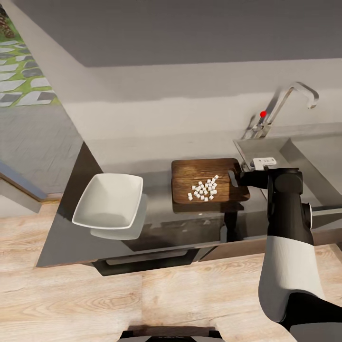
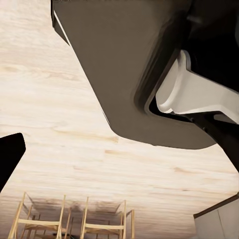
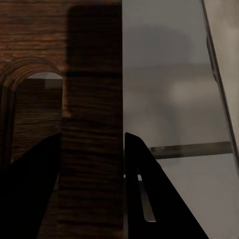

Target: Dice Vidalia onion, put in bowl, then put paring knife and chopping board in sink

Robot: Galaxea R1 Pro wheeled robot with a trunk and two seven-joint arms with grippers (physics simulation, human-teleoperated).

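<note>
On the countertop, the right gripper is pinching the chopping board's handle end, diced onion lying on top.

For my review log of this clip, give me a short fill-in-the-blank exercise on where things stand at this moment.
1. The white dice lie on the ____.
2. The bowl holds ____.
3. The right gripper has its fingers on either side of the board's ____ end.
4. The tap carries a ____ knob.

Missing words: board; nothing; handle; red
</note>
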